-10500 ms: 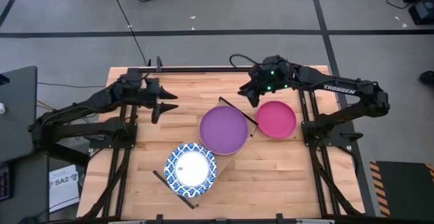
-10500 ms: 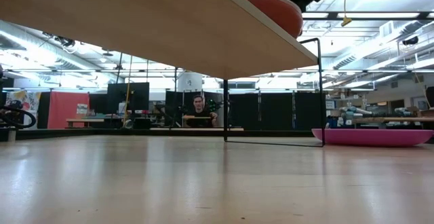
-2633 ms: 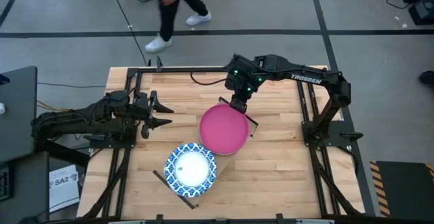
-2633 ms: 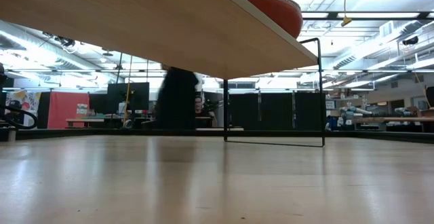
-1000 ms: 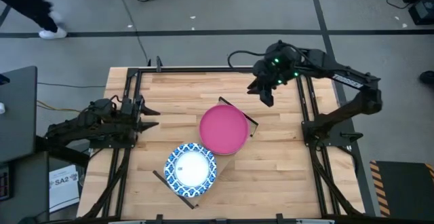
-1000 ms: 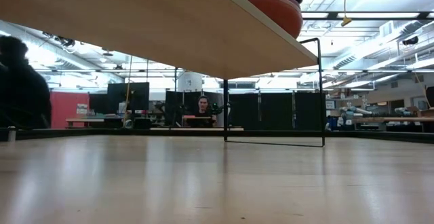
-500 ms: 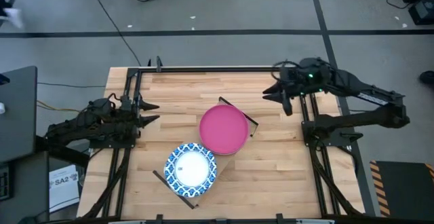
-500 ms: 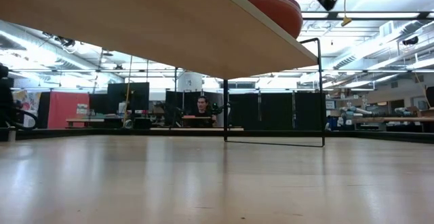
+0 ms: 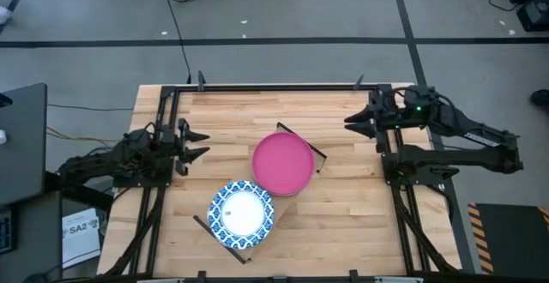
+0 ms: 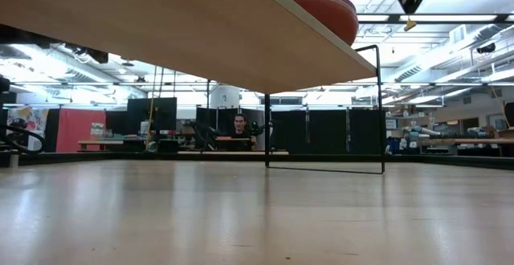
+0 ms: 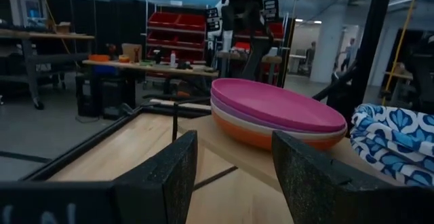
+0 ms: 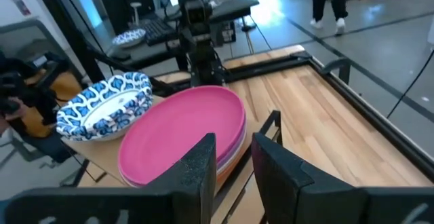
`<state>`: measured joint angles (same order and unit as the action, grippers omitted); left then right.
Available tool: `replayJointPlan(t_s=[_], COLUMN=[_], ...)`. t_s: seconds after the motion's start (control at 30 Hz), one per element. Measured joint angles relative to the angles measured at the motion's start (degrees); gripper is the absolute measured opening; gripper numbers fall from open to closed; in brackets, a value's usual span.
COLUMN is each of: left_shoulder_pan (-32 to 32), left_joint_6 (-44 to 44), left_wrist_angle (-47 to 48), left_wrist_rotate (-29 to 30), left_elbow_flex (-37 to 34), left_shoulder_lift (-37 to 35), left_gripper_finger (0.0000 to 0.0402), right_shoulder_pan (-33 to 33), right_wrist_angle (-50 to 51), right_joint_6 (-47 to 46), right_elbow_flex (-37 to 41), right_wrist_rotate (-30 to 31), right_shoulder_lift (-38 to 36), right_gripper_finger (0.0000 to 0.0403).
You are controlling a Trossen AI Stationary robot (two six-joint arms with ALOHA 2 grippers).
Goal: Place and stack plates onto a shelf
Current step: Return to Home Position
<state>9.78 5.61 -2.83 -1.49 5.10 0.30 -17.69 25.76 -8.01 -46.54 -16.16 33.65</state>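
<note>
**Status: stacking finished, arms being withdrawn.**

1. The pink plate (image 9: 282, 163), which lay on the counter (image 9: 343, 223) beside the shelf ten seconds earlier, is now seated on top of the large-plate stack. The purple plate that formerly showed as the top layer is covered by it.
2. In the left wrist view the stack is seen with the pink plate uppermost and an orange plate (image 11: 258, 134) at the bottom. The layers between show only as thin edges.
3. The blue-patterned plates (image 9: 241, 213) are stacked just beside it at the near end of the shelf (image 10: 161, 32).
4. The right arm (image 9: 463, 133), which stood over the stack under three seconds ago, has been drawn back to the right edge of the counter. The right jaws are held slightly apart and empty, well apart from the plates.
5. The left arm (image 9: 94, 163) has likewise been retracted to the left edge. The left jaws are about half open and empty.
6. No plate is seen lying on the counter in the high view. The placing is therefore judged complete, with only the return of both arms to rest outstanding.
</note>
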Motion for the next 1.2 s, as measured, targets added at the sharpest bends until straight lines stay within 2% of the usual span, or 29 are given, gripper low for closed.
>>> replayJointPlan(t_s=[0.37,1.03,1.2], left_shoulder_pan=[0.00,-0.02,-0.02], left_joint_6=[0.24,-0.15,-0.20], left_wrist_angle=[-5.44,-5.40,-5.33], left_wrist_rotate=[0.05,1.04,1.03], left_elbow_flex=[-4.64,-4.63,-4.63], left_shoulder_lift=[-0.03,0.06,0.06], left_gripper_finger=[0.0196,0.0196,0.0196], right_shoulder_pan=[0.00,0.00,0.00], right_wrist_angle=[-0.04,3.22,2.39], right_joint_6=[0.11,2.35,3.43], right_elbow_flex=[0.06,0.10,3.15], right_wrist_rotate=[0.00,0.02,0.02], right_shoulder_lift=[-6.14,-10.97,-12.61], right_gripper_finger=[0.0102,0.0102,0.0102])
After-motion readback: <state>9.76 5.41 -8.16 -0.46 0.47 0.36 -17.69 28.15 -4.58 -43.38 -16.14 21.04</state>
